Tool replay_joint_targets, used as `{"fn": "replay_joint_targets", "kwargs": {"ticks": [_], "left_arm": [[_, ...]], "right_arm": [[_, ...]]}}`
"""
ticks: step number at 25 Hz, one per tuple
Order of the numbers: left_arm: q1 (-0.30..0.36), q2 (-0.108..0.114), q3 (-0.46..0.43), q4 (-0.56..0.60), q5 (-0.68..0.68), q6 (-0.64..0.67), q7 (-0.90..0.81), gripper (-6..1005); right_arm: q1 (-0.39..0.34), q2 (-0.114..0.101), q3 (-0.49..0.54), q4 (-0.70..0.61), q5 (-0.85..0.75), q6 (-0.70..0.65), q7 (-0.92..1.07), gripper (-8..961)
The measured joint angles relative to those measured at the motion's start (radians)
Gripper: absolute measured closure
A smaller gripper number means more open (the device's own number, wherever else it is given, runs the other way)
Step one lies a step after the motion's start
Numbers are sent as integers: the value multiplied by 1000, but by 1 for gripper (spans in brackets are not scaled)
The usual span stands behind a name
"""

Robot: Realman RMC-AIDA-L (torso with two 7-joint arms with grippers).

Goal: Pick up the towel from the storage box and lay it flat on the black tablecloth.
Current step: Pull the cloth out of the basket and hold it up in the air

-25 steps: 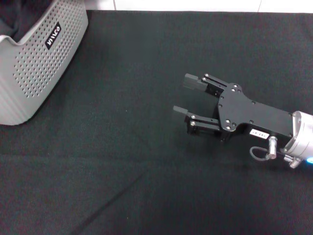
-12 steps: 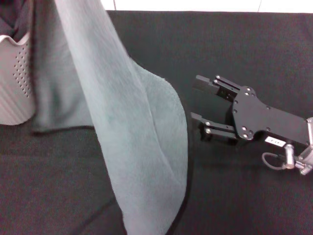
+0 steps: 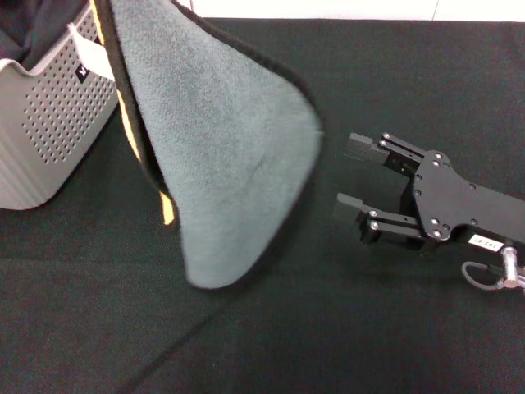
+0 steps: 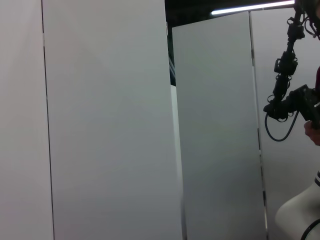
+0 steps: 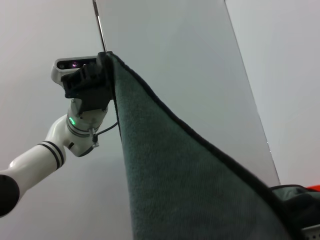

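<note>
The towel (image 3: 230, 164) hangs in the air over the black tablecloth (image 3: 287, 336), grey side toward me, with a black trim and a strip of yellow (image 3: 128, 123) along its left edge. Its top runs out of the head view. In the right wrist view my left gripper (image 5: 104, 64) is shut on the towel's (image 5: 175, 170) top corner, high up. My right gripper (image 3: 347, 174) is open and empty, well above the cloth just right of the towel. The grey perforated storage box (image 3: 45, 131) stands at the far left, partly behind the towel.
A white strip (image 3: 92, 56) shows beside the towel's edge near the box rim. The left wrist view shows only white wall panels (image 4: 110, 125) and a distant black arm (image 4: 287, 95). The tablecloth's far edge meets a white wall (image 3: 369, 8).
The towel came into view from the left a second ago; since half a second ago its lower edge has risen and uncovered most of the box. My right gripper has drifted right and slightly nearer.
</note>
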Motion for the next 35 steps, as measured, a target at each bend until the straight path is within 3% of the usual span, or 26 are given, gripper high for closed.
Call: {"fn": "replay_joint_targets", "kwargs": {"ticks": [6,11,16,20,26,30,35], "left_arm": [[-12,9,49,-21,11,1,26,991],[-18,34,132,-23,17,1,48,990],[-19,67,178,-23,23,2,67,990],[-22,88,196,-23,35,3,76,990],[-42,94,224,-16,24,6,78,990],[-72,111,256,-17,14,7,78,990],[-106,132,287,-15,13,7,78,990]], "right_arm": [[7,14,-1,1,-3,41,-12,126],[23,25,-7,1,-18,70,-17,125],[42,23,-7,1,-58,66,4,125],[64,-9,-4,1,-113,37,97,125],[108,-72,-4,29,-122,-46,229,126],[137,-89,-1,67,-119,-88,249,125],[156,-89,-6,75,-139,-89,259,125]]}}
